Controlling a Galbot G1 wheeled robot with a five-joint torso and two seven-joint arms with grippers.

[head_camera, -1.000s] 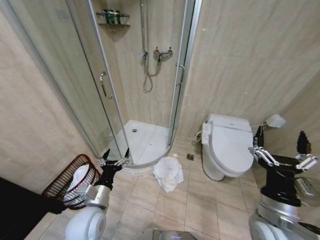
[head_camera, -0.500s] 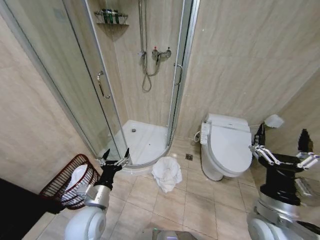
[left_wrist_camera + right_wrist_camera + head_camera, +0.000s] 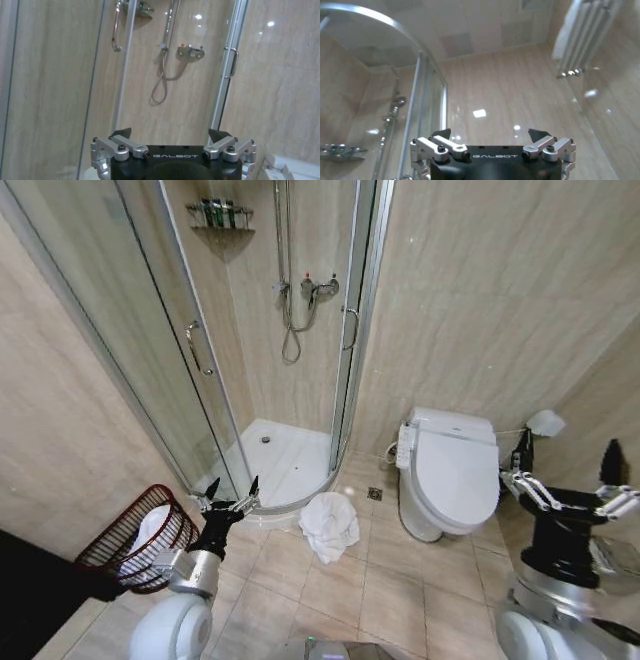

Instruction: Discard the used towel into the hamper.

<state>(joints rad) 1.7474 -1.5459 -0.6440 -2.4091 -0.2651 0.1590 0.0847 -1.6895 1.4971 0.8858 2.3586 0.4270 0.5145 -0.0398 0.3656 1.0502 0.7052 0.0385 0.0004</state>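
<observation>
Since the earlier frame only your camera and right gripper shifted; nothing was grasped. The towel (image 3: 330, 525) lay by the shower (image 3: 280, 460), the hamper (image 3: 135, 540) beside its door. Left gripper (image 3: 231, 492) and right gripper (image 3: 566, 480) hovered spread, empty. You were approaching; next, reach the towel.

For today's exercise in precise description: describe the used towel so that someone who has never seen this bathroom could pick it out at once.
Start at the curved glass shower cubicle in the corner. On the tiled floor just outside its raised white base, between it and the toilet, lies the used towel. It is a crumpled white heap lying loose on the beige tiles, unlike the white cloth already inside the hamper farther left.
</observation>
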